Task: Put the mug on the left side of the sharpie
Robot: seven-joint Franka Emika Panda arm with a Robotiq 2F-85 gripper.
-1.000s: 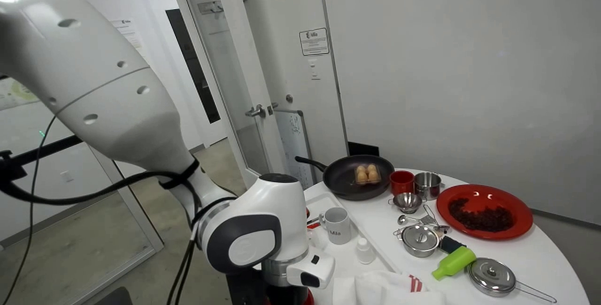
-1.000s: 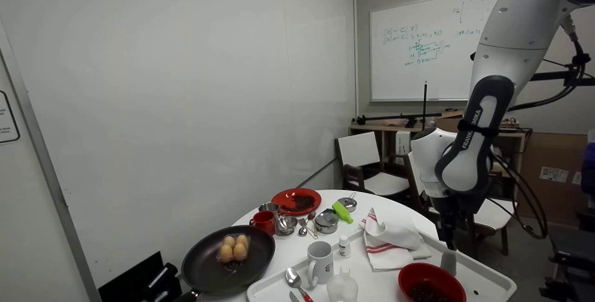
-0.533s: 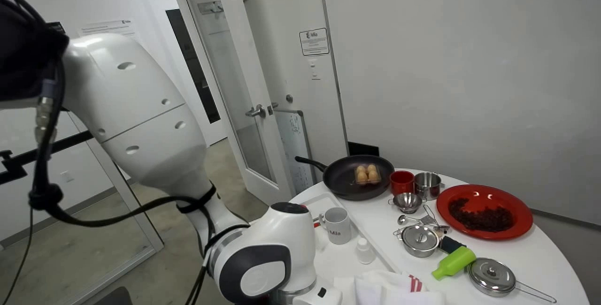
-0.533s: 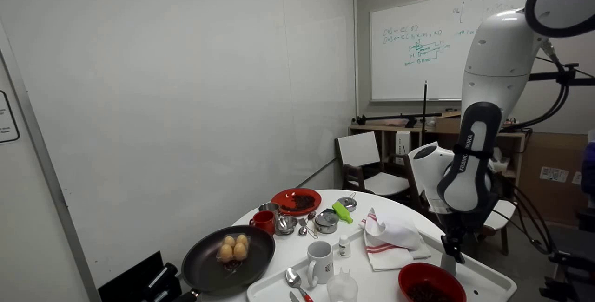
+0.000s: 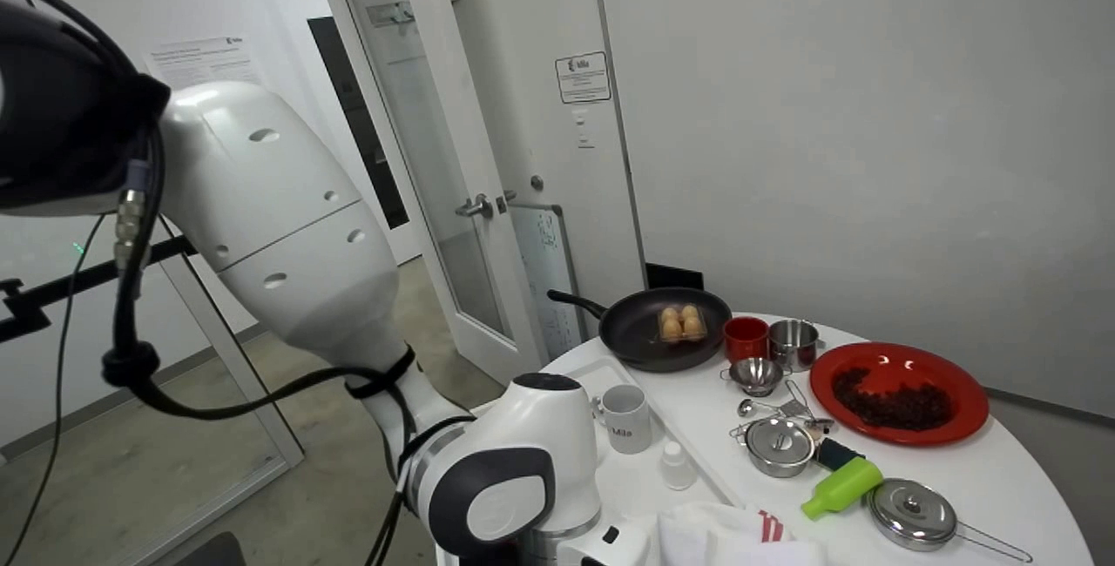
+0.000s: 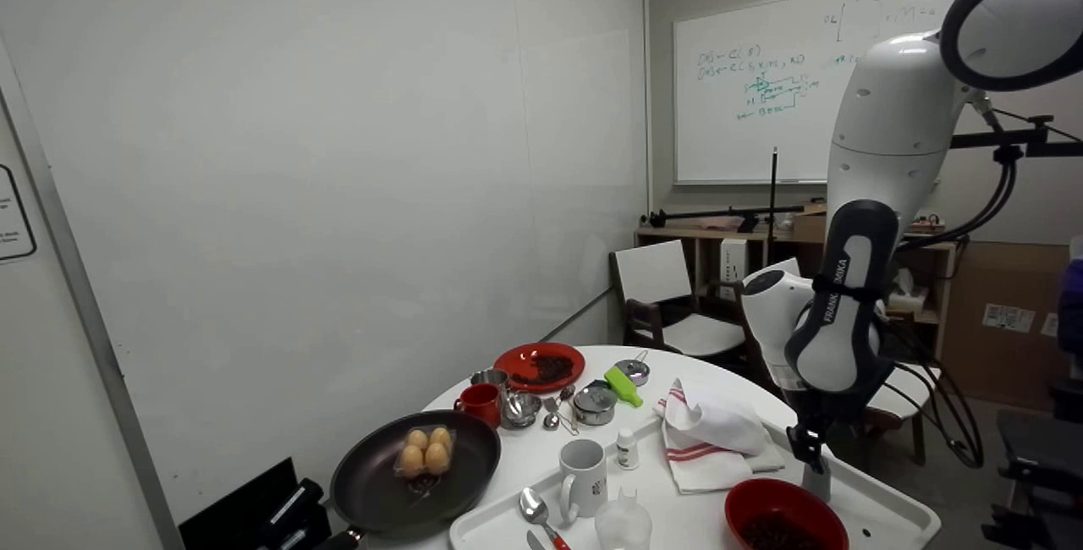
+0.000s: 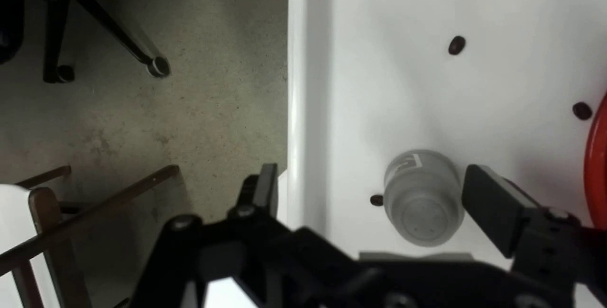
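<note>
Apparently hovers with gripper (image 7: 370,175) spread apart, probably to straddle the grey bottle (image 7: 423,199), well away from the mug (image 6: 588,482).

I am occupying what is looking like a research lab in an office-style room. In an exterior view, a broad rectangular whiteboard (image 6: 744,148) is bearing green handwritten formulas, a pale wooden shelf unit (image 6: 694,234) is holding loose equipment, and my jointed white arm (image 6: 884,127) is hanging at the edge of a round white desk (image 6: 529,448). On it, a circular black frying pan (image 6: 381,478) and a wide red plate (image 6: 512,364) are lending kitchen touches. In an exterior view, a glass-panelled white door (image 5: 418,131) is standing near a black-bordered notice (image 5: 582,78).
</note>
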